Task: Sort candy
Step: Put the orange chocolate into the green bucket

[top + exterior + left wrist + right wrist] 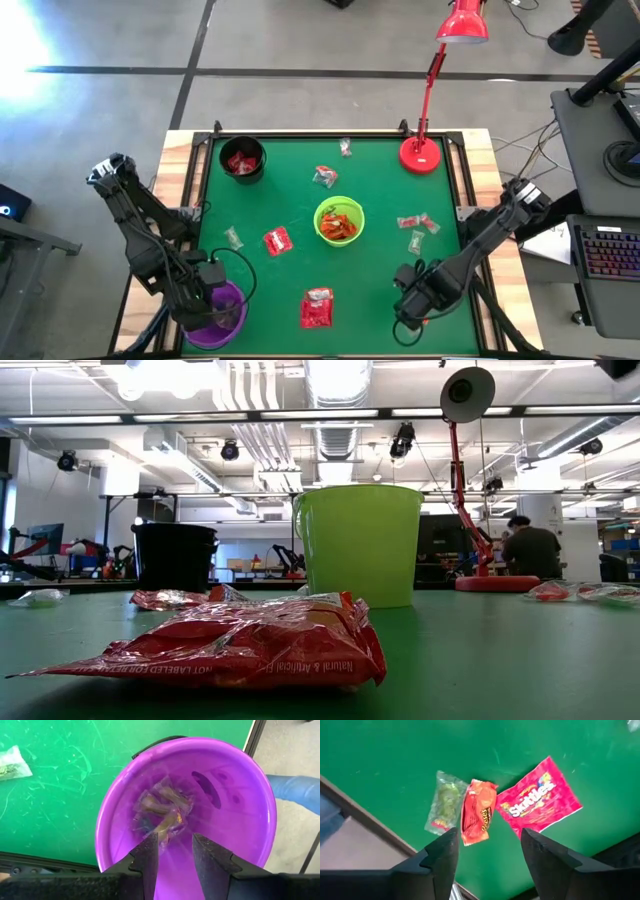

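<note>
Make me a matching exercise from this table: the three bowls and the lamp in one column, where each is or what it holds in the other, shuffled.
1. black bowl
2. lime-green bowl
3. purple bowl
4. red lamp

a. holds orange-red wrappers
b. sits right under the left gripper
c. holds red packets
d. stands at the table's far right corner

Pairs: 1-c, 2-a, 3-b, 4-d.

Two dark jointed arms, black cabling, left hand [175, 852] flat matte-black fingers [150, 857]
</note>
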### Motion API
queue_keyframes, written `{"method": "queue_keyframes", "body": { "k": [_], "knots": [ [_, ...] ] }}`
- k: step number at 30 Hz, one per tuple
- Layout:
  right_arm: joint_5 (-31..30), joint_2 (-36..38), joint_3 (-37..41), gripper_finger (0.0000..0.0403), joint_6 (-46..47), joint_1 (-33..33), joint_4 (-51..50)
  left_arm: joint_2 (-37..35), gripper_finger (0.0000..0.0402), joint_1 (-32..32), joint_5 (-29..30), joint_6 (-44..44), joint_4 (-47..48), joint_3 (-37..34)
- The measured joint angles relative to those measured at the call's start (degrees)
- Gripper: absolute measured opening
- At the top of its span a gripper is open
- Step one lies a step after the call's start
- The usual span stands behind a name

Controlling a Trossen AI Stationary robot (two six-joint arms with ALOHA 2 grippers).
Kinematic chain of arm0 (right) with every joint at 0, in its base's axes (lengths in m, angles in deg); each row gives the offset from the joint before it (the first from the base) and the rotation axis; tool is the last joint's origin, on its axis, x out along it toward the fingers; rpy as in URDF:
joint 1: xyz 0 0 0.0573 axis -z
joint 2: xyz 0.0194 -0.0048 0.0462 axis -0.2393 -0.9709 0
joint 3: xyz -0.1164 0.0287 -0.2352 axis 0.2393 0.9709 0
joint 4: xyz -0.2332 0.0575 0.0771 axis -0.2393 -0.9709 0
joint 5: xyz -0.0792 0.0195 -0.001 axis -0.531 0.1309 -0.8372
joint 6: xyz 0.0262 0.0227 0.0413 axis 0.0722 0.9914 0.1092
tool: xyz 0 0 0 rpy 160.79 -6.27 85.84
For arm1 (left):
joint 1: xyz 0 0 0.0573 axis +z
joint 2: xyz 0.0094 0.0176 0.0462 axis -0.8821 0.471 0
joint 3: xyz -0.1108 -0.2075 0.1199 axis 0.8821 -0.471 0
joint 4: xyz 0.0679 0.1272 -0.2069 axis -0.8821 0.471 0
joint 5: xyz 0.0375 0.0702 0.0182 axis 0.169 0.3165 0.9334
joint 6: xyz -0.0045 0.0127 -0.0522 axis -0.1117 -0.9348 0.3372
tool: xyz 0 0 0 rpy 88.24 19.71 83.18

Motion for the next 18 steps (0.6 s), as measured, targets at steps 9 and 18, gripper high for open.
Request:
{"method": "queue_keyframes", "body": {
  "k": [9,18],
  "knots": [
    [-0.6,0.0,10.4,0.0208,9.3,-4.2,14.8,0.0,0.0102,0.0,0.0,0.2,-0.4,0.0],
    [-0.6,0.0,16.2,0.0208,12.6,-5.5,22.9,0.0,0.0102,0.0,0.0,1.1,-0.4,0.0]
  ]
}}
